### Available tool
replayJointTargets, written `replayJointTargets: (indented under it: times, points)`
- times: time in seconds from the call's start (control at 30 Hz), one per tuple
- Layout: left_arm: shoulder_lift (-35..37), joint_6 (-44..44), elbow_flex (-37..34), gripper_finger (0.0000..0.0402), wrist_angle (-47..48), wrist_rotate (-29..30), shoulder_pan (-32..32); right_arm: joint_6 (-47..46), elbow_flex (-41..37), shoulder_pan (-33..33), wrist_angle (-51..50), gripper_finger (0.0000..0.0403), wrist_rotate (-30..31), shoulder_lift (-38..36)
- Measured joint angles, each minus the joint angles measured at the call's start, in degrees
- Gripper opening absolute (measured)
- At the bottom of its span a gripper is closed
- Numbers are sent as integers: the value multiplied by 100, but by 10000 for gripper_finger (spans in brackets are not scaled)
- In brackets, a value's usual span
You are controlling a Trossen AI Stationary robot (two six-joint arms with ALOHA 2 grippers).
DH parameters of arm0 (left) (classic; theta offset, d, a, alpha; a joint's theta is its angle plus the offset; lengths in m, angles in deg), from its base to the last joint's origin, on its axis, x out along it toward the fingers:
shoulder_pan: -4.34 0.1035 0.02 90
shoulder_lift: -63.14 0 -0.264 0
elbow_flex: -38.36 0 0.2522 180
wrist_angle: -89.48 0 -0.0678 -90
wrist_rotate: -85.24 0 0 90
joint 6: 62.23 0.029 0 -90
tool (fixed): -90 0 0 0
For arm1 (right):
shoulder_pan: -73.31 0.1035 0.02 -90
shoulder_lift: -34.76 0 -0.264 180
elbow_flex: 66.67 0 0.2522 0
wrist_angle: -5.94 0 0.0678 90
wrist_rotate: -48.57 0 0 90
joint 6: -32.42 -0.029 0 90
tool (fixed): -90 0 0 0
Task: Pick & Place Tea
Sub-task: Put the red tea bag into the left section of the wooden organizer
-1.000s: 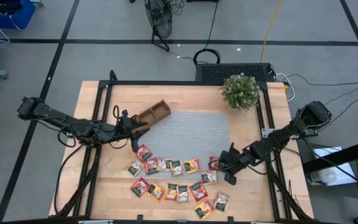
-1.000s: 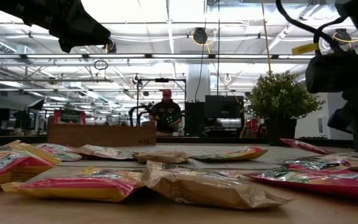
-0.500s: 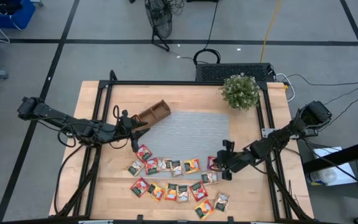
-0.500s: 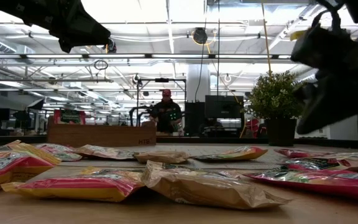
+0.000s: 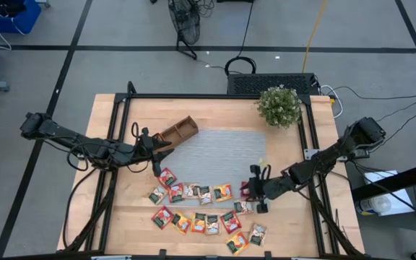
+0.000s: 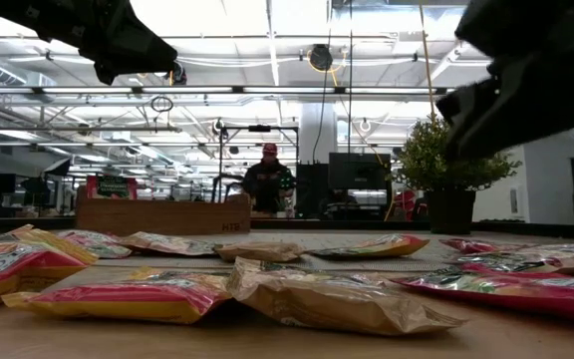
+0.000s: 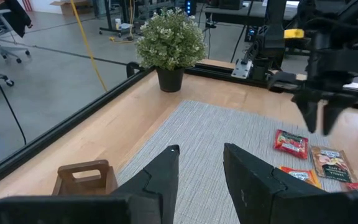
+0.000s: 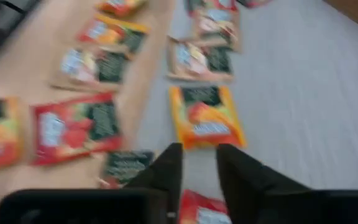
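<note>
Several tea sachets, red, orange, yellow and green, lie flat in two loose rows along the near edge of the grey mat and on the wood before it. My right gripper hangs open, its fingers slanting down, just above a red sachet at the right end of the far row, touching nothing. An orange sachet lies just beyond it. My left gripper waits open and empty beside the wooden tray at the mat's far left corner.
A potted plant stands at the table's far right corner. A black frame rail runs along the table's sides. A person stands in the room behind the table.
My right gripper has risen off the table and gone a little toward the left and far edges, rolling about its own axis as it went. The red sachet under it, tilted up before, now lies flat; the other sachets lie as before.
</note>
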Motion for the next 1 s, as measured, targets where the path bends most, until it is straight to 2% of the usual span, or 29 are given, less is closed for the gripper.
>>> replayJointTargets:
  times: [0.1,0.2,0.43,0.6,0.8,1.0]
  points:
    - [0,0,0,132,0,0,0,112,196,-38,-2,157,-424,-2]
    - [0,0,0,132,0,0,0,119,314,-43,8,184,-734,-1]
    - [0,0,-2,132,0,0,0,577,986,326,-120,198,-812,680]
    - [2,0,-2,132,-1,0,0,803,2000,443,-1390,214,-1036,1512]
    - [2,0,-2,132,2,0,-2,776,2954,505,-2824,242,-1035,2323]
    - [2,0,-2,132,0,0,-2,686,3437,757,-2910,251,-1035,2761]
